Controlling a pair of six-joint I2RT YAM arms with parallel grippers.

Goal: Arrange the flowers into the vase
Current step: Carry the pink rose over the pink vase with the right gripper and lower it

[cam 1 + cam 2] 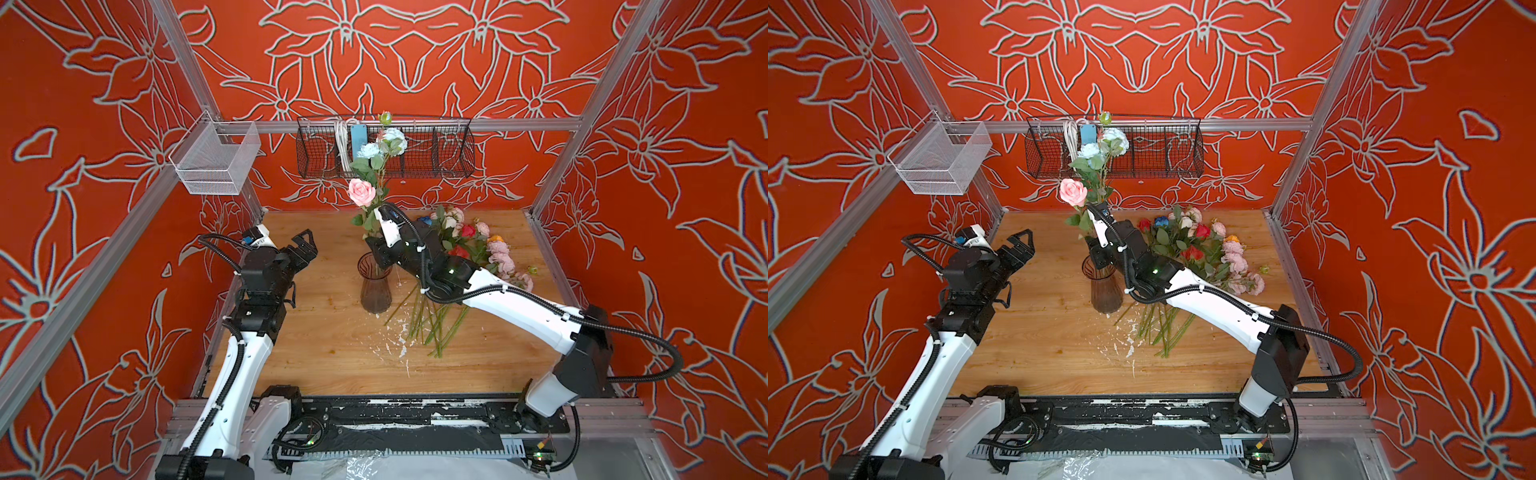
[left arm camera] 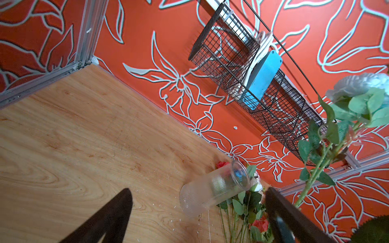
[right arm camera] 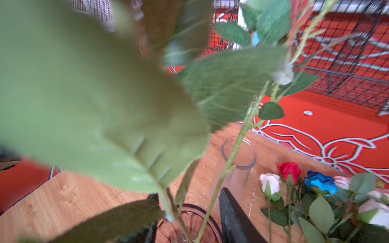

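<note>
Flowers [image 1: 468, 231] mostly lie heaped on the bench [image 1: 316, 340] right of centre in both top views, stems fanned toward the lower edge. A pink rose [image 1: 361, 192] and a spray of pale blue heads [image 1: 369, 150] already stand in the vase [image 1: 375, 291] at the middle. My right end effector [image 1: 374, 252] sits at the vase mouth, its jaws partway apart on either side of those stems. A big blurred leaf fills much of my right wrist view, so I only judge that neither stem is pinched. I take the step in hand to be letting a stem go into the vase. My left end effector [image 1: 309, 249] hangs wide open and empty, left of the vase. Next I would need to lift the right arm clear without snagging leaves or tipping the vase, then reach right to the heap and pinch a single stem. No brand, label or writing is readable anywhere. The blue box [image 1: 357, 137] in the black wire basket [image 1: 453, 153] at the back shows a plain face.
</note>
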